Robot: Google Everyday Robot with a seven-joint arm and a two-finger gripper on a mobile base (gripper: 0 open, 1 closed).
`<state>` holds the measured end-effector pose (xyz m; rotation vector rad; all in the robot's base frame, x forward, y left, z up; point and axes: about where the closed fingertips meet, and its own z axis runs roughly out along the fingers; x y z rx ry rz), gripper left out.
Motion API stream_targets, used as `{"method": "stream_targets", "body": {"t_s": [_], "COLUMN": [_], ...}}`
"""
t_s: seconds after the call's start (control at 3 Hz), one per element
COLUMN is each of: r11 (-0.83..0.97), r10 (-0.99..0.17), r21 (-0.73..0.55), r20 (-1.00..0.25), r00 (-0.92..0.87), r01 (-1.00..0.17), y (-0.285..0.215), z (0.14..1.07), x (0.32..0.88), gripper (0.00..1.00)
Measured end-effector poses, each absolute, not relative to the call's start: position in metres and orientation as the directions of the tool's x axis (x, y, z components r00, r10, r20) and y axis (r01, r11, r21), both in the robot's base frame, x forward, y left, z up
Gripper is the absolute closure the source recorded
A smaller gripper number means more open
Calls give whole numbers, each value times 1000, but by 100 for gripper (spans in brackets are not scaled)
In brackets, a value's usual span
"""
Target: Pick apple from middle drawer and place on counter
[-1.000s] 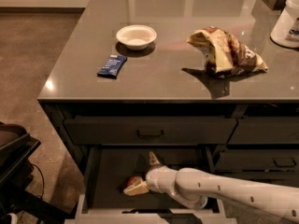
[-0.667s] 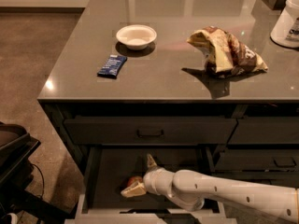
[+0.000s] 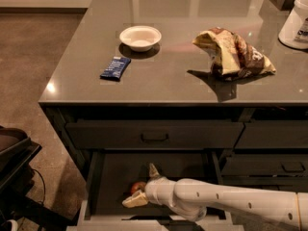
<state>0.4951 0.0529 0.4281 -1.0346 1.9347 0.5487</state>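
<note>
Left of the wide dark grey middle drawer (image 3: 115, 174), which stands pulled out, a black bulky shape (image 3: 14, 153) that I cannot identify sits on the floor, apart from it. Inside the drawer, near its front and left of its centre, lies the small round red apple (image 3: 138, 186). The robot's cream-fingered hand (image 3: 138, 185) is spread open around it, one finger behind the fruit and one in front, not clamped on it, and the white arm (image 3: 231, 203) reaches in across the drawer's right front. The likely trouble is a round fruit on a smooth floor: if the fingers close off-centre, the apple could squirt toward the drawer's left wall or back, and a shallow pinch could let it drop during the lift. A straight rise also looks risky, since the closed dark drawer front with a bar handle (image 3: 154, 137) and the thin edge of the glossy grey-brown stone table (image 3: 173, 83) stand over the drawer's back part; the hand would probably need to draw toward the drawer's front first. Above the drawer's left side the table carries a blue snack bar (image 3: 115, 68) and a round white bowl (image 3: 140, 36), above its right a crumpled brown-and-yellow chip bag (image 3: 233, 53), and further right a white tub (image 3: 294, 20). The bare strip along the table's front edge, directly over the drawer, seems the easiest landing spot.
</note>
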Motion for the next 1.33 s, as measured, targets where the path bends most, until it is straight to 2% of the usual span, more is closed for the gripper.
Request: {"method": "stream_targets", "body": {"t_s": [1.33], "r11": [550], "r10": [-496], "r21": [-2], "r20": [-805], "r00": [-324], "r01": [-835], "y": [62], "z": [385], "x": [492], "gripper": [0]}}
